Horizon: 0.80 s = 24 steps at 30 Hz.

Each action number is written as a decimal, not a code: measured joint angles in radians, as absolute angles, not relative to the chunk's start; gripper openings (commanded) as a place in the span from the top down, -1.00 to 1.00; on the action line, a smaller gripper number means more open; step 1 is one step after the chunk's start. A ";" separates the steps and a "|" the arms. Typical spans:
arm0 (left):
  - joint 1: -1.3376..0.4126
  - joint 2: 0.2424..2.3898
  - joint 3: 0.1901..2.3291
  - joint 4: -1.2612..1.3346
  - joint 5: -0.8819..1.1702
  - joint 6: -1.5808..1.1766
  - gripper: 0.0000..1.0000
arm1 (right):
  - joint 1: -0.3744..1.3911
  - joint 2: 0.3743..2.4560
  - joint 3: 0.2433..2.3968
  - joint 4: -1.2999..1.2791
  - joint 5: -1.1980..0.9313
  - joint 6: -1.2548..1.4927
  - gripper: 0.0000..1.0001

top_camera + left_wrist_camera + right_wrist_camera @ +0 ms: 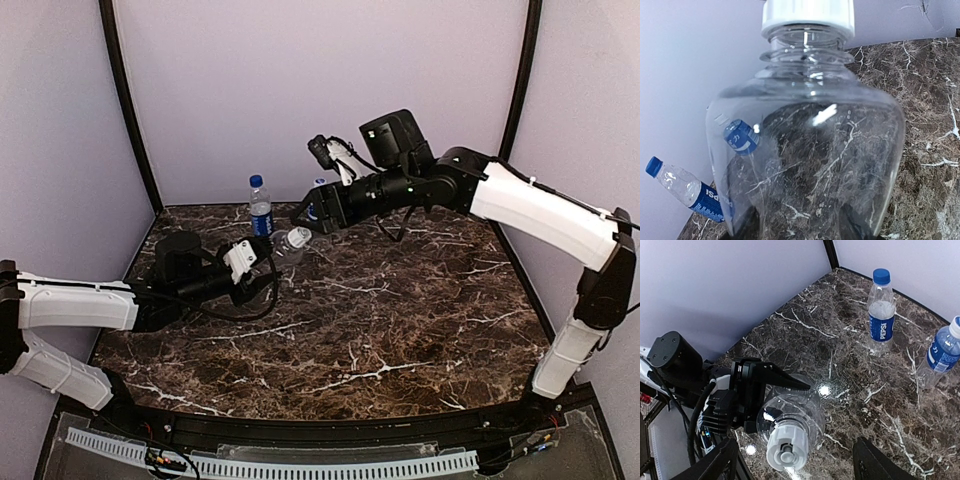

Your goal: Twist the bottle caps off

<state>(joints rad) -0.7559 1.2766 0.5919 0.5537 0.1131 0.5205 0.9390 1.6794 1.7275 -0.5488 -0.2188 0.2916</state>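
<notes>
Right gripper (796,442), spread either side of the white cap (785,452), needs to close squarely on it before twisting while the left gripper (268,258) pinches the clear bottle (792,412) firmly.

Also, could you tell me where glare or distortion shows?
Left wrist: the unlabelled bottle fills the frame, with a white glare streak on its wall, and the marble veins warp through it. Right wrist: sharp, with small glints on the table. Top external: even light, no strong glare.
</notes>
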 measured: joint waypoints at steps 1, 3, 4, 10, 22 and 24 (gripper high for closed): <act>-0.756 1.277 0.592 0.554 0.111 0.521 -0.01 | 0.939 1.691 1.736 -0.562 -0.221 0.305 -0.53; -0.756 1.277 0.592 0.554 0.110 0.521 -0.01 | 0.939 1.707 1.741 -0.582 -0.228 0.323 -0.43; -0.756 1.277 0.592 0.554 0.110 0.521 -0.01 | 0.940 1.715 1.743 -0.591 -0.232 0.329 -0.35; -0.756 1.277 0.592 0.553 0.107 0.527 -0.01 | 0.945 1.776 1.776 -0.628 -0.271 0.347 0.13; -0.754 1.277 0.591 0.528 0.147 0.532 -0.01 | 0.956 1.789 1.785 -0.656 -0.312 0.215 1.00; -0.748 1.277 0.591 0.500 0.199 0.529 -0.01 | 0.974 1.776 1.761 -0.664 -0.289 0.100 1.00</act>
